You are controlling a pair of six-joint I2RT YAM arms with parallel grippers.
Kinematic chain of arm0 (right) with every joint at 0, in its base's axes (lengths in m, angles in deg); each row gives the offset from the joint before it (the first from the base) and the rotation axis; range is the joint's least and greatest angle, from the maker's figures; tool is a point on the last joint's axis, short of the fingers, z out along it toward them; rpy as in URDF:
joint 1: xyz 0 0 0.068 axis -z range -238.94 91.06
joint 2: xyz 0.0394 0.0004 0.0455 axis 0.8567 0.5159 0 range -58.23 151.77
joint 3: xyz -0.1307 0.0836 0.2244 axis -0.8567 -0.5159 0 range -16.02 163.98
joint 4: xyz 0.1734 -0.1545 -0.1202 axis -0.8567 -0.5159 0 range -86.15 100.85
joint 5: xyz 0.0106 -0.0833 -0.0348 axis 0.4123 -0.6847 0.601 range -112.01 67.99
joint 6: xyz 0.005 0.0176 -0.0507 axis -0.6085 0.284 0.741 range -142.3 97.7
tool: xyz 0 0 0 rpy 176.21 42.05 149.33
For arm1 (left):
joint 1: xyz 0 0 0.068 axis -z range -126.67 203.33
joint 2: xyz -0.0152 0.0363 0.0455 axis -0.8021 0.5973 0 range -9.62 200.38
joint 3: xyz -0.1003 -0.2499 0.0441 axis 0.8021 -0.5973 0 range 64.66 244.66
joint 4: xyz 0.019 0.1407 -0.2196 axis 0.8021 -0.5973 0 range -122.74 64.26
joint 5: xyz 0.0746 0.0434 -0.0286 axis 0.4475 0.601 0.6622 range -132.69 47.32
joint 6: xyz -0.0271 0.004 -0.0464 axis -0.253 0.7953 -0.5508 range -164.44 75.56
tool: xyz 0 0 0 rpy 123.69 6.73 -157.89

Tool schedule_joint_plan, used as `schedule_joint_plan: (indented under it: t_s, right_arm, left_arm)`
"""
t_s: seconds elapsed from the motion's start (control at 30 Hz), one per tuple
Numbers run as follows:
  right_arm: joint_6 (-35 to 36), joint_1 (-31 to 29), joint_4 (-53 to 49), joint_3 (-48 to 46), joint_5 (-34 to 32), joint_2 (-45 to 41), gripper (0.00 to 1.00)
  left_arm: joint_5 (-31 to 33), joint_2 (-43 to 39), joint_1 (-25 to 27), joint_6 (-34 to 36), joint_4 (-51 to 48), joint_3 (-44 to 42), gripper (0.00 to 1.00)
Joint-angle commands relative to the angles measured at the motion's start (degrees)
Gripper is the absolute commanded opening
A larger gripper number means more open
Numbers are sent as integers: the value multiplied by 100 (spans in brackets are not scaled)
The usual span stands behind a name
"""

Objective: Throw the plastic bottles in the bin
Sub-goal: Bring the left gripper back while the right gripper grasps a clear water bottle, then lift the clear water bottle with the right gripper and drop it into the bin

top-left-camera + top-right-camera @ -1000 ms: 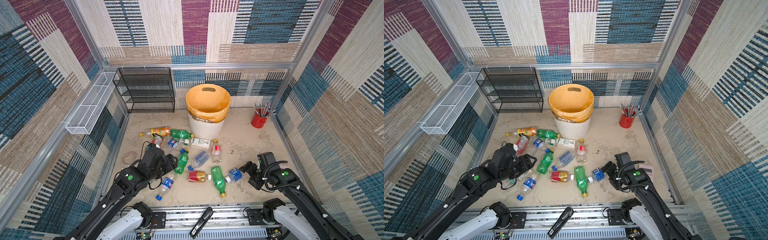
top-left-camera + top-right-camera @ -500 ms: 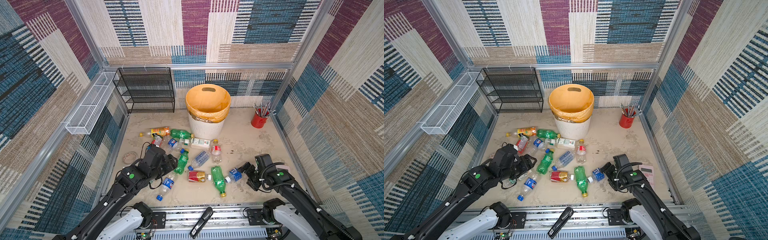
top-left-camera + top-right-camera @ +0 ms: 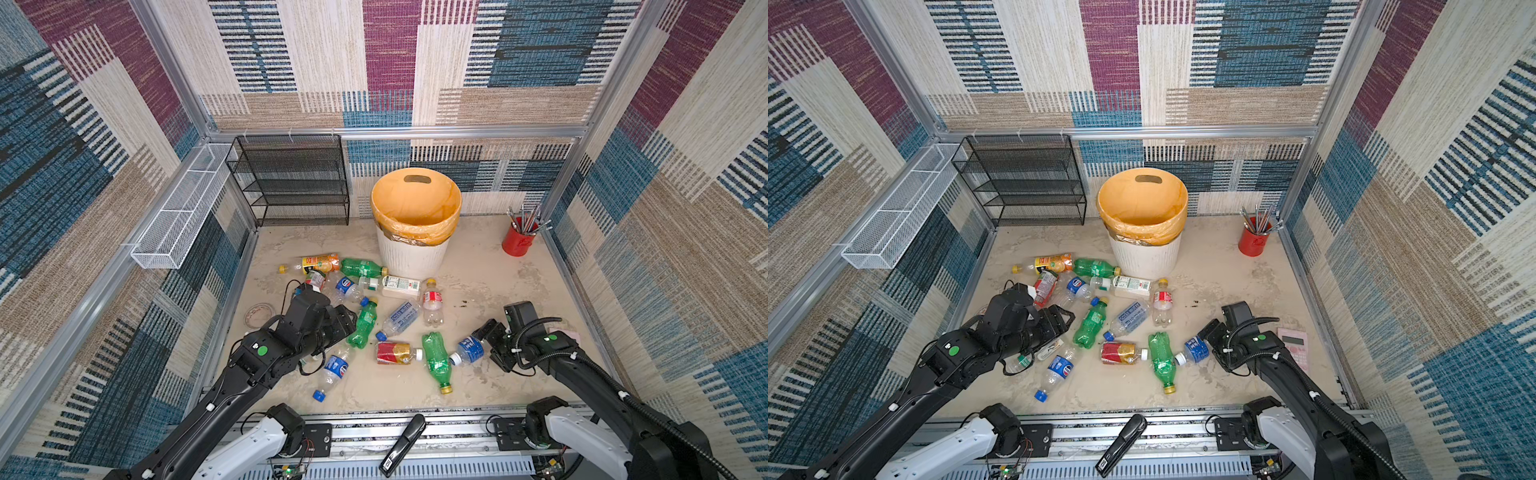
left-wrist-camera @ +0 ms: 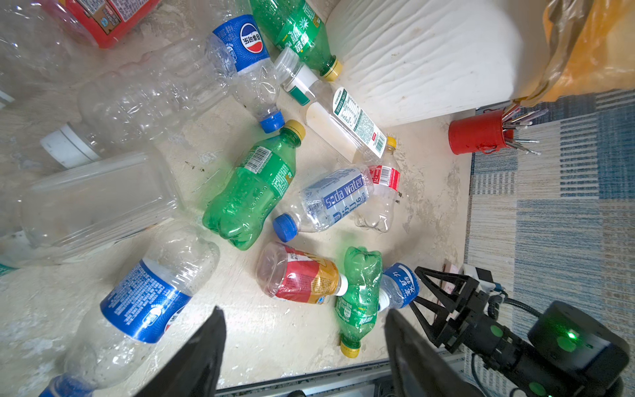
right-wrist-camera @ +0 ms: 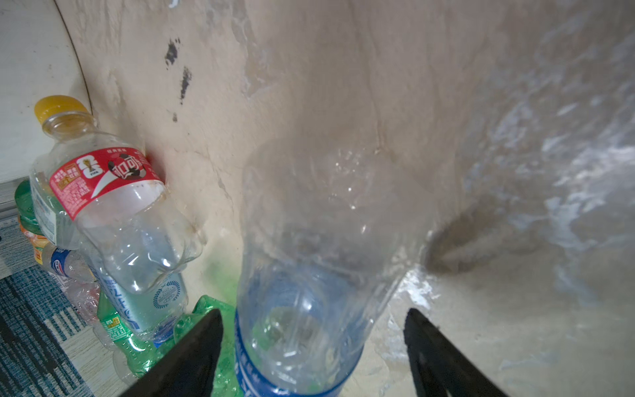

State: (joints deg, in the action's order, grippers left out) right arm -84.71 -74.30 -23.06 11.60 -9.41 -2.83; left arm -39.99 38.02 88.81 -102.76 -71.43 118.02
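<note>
below, stained beige floor (image 3: 490, 266), strewn bottles (image 3: 363, 322), patchwork woven walls (image 3: 390, 54)

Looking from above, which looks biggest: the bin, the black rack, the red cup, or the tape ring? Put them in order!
1. black rack and bin: they look about equal, too close to rank.
2. red cup
3. tape ring, a little smaller than the cup.

- Your left arm (image 3: 232, 386) reaches in from the lower left of a top view, with the left gripper (image 4: 304, 314) held low and its jaws parted.
- Your right arm (image 3: 582, 365) enters from the lower right, with the right gripper (image 5: 312, 314) low and its jaws spread wide.
</note>
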Motion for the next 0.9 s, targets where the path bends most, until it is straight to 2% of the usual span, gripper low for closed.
schedule_joint_plan:
  t_s: [0.0,0.57,0.7,0.87]
  right_arm:
    - [56,-3,286,-77,-185,34,81]
    - [-173,-1,547,-447,-135,-275,66]
    - [-225,2,219,-323,-311,-723,62]
    - [-450,7,-1,-247,-525,-1699,59]
  left_arm:
    - [79,-40,-6,135,-26,52,75]
    - [126,-178,-15,14,-29,-77,74]
    - [145,-167,-15,1,-41,-53,75]
    - [190,-195,-15,2,-74,-45,74]
